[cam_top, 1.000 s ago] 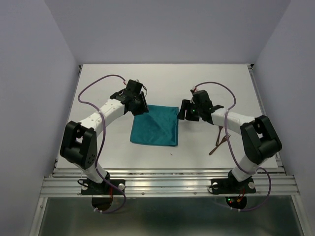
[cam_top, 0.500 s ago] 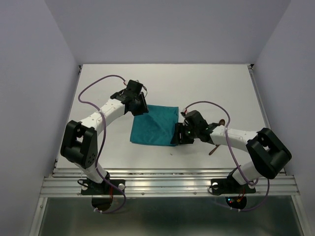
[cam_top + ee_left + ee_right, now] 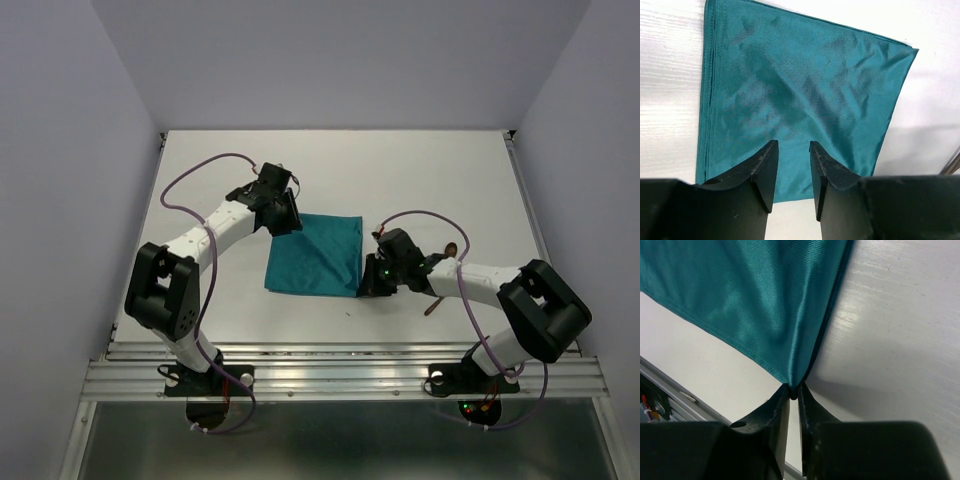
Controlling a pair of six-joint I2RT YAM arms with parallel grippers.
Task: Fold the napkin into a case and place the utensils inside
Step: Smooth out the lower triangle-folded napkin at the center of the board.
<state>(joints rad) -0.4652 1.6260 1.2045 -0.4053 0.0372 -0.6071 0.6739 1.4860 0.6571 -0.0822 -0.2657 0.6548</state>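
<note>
Teal napkin point(image 3: 315, 255) lies flat on the white table point(image 3: 420, 170), between the 2 grippers. Left gripper point(image 3: 283, 213) sits over 1 corner; right gripper point(image 3: 370, 283) meets the opposite corner. Reddish-brown utensils point(image 3: 435, 302) lie behind the right gripper, partly under its forearm.

Bright, even light; sharp views, soft shadows, glossy napkin point(image 3: 805, 90).
</note>
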